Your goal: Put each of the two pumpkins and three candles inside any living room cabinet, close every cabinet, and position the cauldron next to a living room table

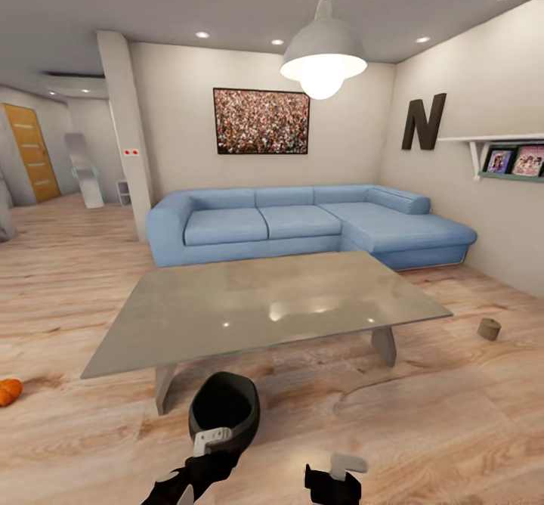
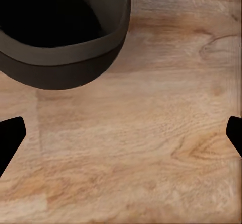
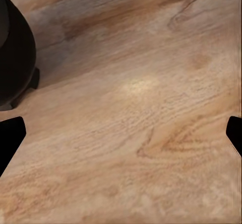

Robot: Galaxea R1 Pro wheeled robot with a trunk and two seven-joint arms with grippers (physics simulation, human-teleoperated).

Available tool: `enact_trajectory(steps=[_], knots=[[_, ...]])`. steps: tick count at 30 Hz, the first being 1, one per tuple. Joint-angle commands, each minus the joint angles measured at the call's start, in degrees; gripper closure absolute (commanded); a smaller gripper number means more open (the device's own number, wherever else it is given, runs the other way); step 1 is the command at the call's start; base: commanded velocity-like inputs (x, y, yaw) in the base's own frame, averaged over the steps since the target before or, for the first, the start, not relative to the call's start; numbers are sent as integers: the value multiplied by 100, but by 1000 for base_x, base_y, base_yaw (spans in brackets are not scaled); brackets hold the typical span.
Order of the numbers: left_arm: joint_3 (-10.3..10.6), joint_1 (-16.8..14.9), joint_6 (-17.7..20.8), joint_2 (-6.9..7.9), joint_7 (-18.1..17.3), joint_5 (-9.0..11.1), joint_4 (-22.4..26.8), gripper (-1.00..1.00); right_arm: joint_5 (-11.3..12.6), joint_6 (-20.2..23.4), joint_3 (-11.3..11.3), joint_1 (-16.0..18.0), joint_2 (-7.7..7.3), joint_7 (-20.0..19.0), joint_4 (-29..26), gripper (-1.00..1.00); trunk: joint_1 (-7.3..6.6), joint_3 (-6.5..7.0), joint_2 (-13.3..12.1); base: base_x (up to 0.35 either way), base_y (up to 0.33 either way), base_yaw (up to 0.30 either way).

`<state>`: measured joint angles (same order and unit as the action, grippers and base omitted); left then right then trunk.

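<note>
While both hands hang with fingers spread wide over the bare floor [image 1: 453, 429], the black cauldron [image 1: 224, 408] stands on it just before the grey desk [image 1: 264, 308]; one pumpkin [image 1: 9, 391] lies far left.

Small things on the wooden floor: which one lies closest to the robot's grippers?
The black round cauldron, standing just ahead of the left gripper; the orange pumpkin and small tan cylinder lie farther out.
</note>
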<state>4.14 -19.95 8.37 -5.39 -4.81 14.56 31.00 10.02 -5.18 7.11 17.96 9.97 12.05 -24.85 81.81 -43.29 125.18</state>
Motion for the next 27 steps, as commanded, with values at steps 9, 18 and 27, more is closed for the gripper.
enact_trajectory(steps=[9,18,27], knots=[[9,0,26,3,6,47,-38,-100,61,-27,57,6,-3,43,-2,-100,-1,24,3,0,0,-166],[47,0,25,3,-2,47,-50,-100,61,-26,61,6,-3,35,-2,-100,-1,25,3,0,0,-6],[55,0,17,3,0,45,-50,-100,61,-27,62,6,-3,26,-3,-100,-1,46,3,0,0,-93]])
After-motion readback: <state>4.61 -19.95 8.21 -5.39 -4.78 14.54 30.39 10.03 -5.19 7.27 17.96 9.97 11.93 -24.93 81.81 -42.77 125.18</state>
